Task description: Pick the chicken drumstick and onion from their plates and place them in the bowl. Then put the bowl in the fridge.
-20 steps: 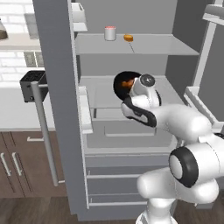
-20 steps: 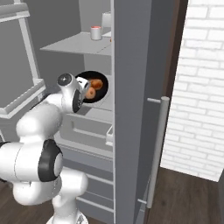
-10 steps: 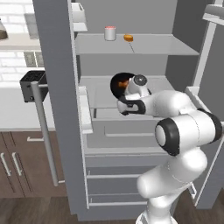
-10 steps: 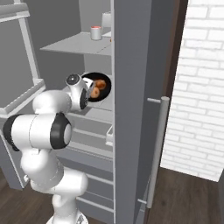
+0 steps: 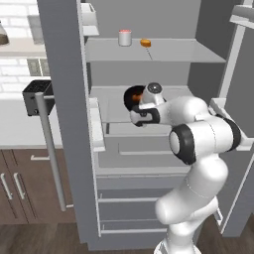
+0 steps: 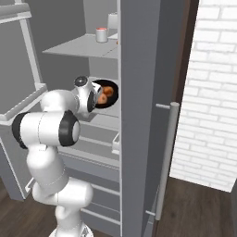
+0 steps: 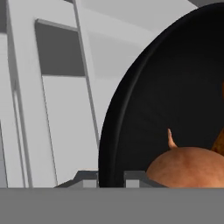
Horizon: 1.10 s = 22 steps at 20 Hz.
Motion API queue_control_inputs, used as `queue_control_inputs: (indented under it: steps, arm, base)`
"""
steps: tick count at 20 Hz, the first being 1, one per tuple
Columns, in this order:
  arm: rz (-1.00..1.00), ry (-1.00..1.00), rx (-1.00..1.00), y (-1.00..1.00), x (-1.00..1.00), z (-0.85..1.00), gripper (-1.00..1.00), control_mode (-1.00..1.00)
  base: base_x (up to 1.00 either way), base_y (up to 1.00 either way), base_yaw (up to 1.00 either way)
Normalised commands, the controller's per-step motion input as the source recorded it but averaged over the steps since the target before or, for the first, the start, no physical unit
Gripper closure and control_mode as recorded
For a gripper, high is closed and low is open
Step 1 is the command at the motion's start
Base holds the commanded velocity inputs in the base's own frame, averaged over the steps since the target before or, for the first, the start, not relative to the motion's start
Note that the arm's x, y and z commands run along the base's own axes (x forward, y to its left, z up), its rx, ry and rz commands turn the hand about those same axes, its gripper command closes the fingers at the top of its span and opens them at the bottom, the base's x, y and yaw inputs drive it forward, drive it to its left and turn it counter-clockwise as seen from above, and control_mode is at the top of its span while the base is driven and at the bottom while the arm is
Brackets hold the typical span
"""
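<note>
Blk bowl [image 7: 175, 96], orange-tan onion [image 7: 188, 168], grey fridge [image 5: 64, 99].

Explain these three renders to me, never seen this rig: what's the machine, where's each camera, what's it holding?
It's a simulated kitchen. The machine is a white jointed robot arm on a driving base, ending in a two-finger gripper.

Two pictures come from cameras on the base, behind the arm to its left and right, so they show one scene from two sides. The third camera sits on the hand and looks along the fingers.

The arm reaches into an open fridge. The gripper is shut on the rim of a black bowl, held over the middle shelf. In the bowl lie the onion and the chicken drumstick. On the upper shelf stand a small can and a small orange item.
</note>
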Motion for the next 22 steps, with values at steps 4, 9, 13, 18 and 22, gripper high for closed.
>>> queue_control_inputs:
  steps: [4,9,13,18,22]
  arm:
    - [0.00,0.08,-0.03,0.00,0.14,-0.09,1.00,-1.00]
    - [0.00,0.04,-0.02,0.00,0.19,-0.11,1.00,-1.00]
    - [0.00,0.07,0.00,0.00,0.33,-0.27,1.00,-1.00]
    - [0.00,0.02,0.00,0.00,0.39,-0.22,1.00,-1.00]
    - [0.00,0.01,0.00,0.00,0.54,-0.19,1.00,-1.00]
  base:
    - [0.00,0.00,0.00]
    - [0.00,0.00,0.00]
    - [0.00,0.00,0.00]
    - [0.00,0.00,0.00]
    - [0.00,0.00,0.00]
